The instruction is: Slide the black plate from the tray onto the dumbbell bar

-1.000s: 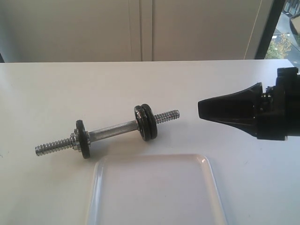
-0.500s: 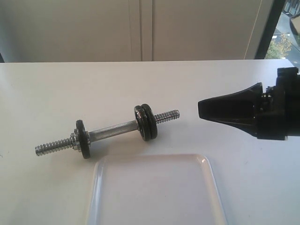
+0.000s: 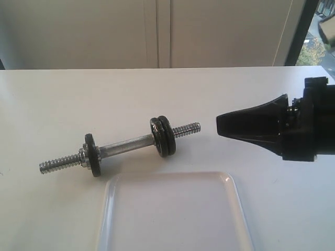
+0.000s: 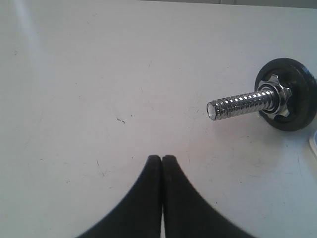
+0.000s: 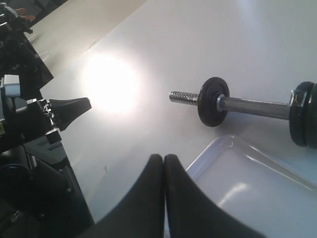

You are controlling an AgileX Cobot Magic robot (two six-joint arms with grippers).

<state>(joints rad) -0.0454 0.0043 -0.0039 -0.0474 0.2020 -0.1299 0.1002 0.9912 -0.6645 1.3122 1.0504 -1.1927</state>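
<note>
The dumbbell bar [image 3: 125, 145] lies on the white table, chrome with threaded ends. Two black plates [image 3: 163, 136] sit pressed together on its right part, and a third black plate [image 3: 91, 155] sits near its left end against a silver collar nut [image 4: 277, 94]. The white tray [image 3: 172, 180] in front of the bar shows nothing on its visible part. My right gripper [image 3: 220, 125] hovers shut and empty to the right of the bar's threaded end [image 3: 187, 129]. My left gripper [image 4: 162, 157] is shut and empty over bare table, short of the bar's other threaded end [image 4: 237, 105].
A pale wall with cabinet doors runs behind the table's far edge [image 3: 157, 68]. In the right wrist view the left arm's black body [image 5: 29, 119] stands beyond the bar's far end, and the tray's corner [image 5: 223, 144] lies just past my shut fingers.
In the exterior view my right gripper has shifted slightly left, toward the bar's threaded end. The bar, plates and tray have not moved.
</note>
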